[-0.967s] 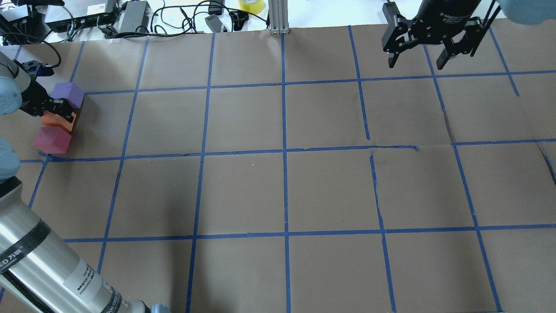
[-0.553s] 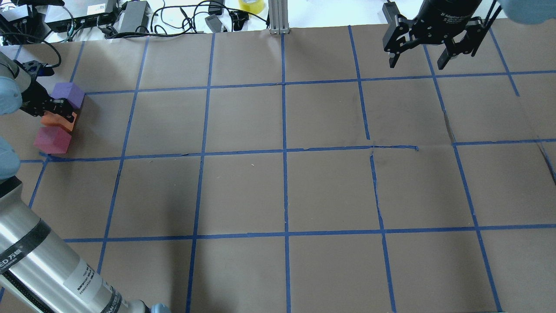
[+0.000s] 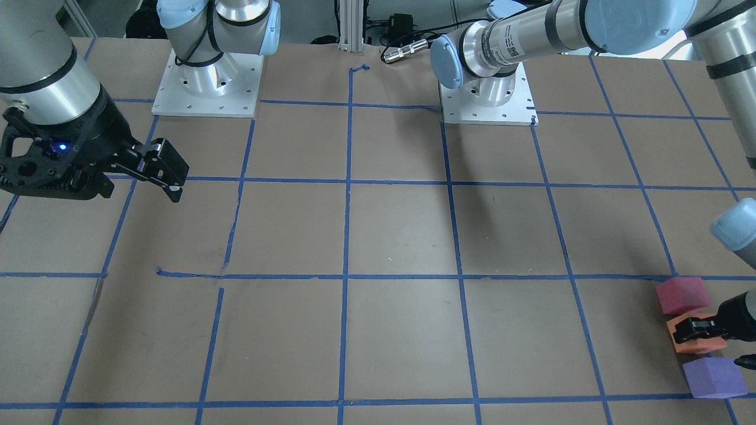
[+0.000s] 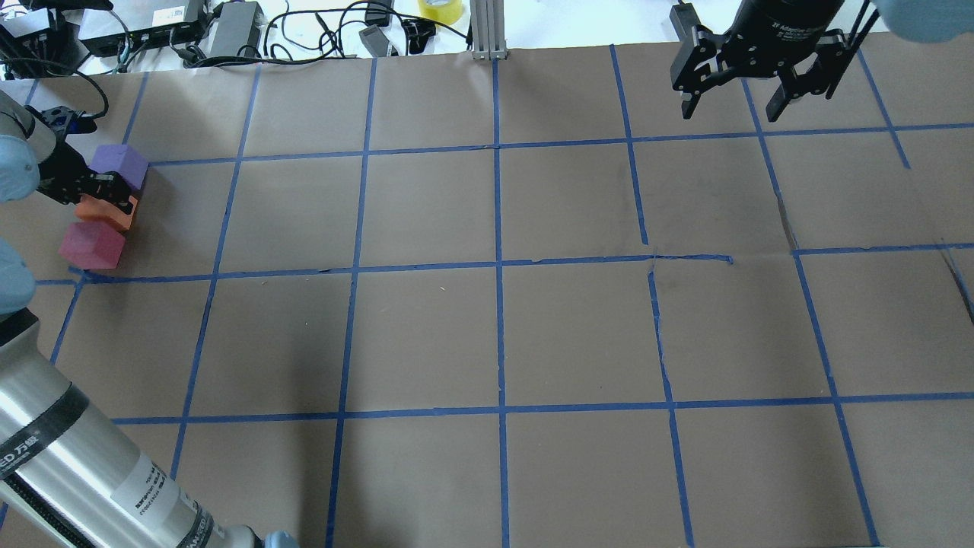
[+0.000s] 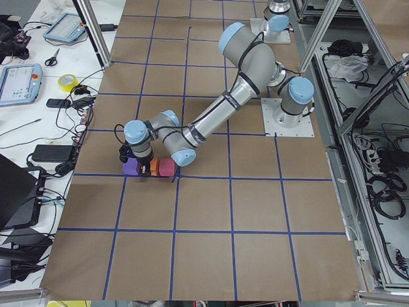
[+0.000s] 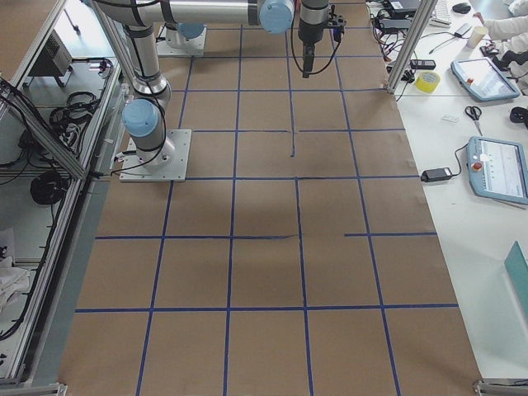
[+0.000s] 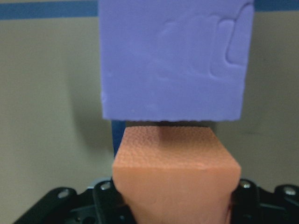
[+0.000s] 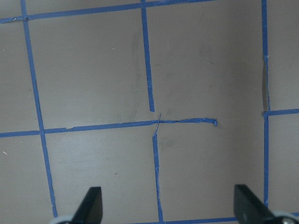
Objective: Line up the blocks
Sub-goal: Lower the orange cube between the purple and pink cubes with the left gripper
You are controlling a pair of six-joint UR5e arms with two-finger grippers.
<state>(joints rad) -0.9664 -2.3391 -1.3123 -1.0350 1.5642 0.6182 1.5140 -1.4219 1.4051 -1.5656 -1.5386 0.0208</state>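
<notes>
Three foam blocks sit in a row at the far left of the table. The purple block (image 4: 119, 164) is farthest, the orange block (image 4: 107, 214) is in the middle, and the red-pink block (image 4: 92, 245) is nearest. My left gripper (image 4: 103, 196) is shut on the orange block, low over the table. The left wrist view shows the orange block (image 7: 175, 172) between the fingers with the purple block (image 7: 173, 60) just beyond it. The front view shows the same row: red-pink (image 3: 682, 295), orange (image 3: 697, 341), purple (image 3: 711, 379). My right gripper (image 4: 728, 114) is open and empty, high over the far right.
Blue tape lines divide the brown table (image 4: 494, 327) into squares. Cables, power bricks and a yellow tape roll (image 4: 440, 9) lie beyond the far edge, beside an aluminium post (image 4: 487, 30). My left arm's silver link (image 4: 76, 472) crosses the near left corner.
My left gripper and the orange block have shifted very slightly away from the red-pink block, toward the purple one. The right gripper has hardly moved.
</notes>
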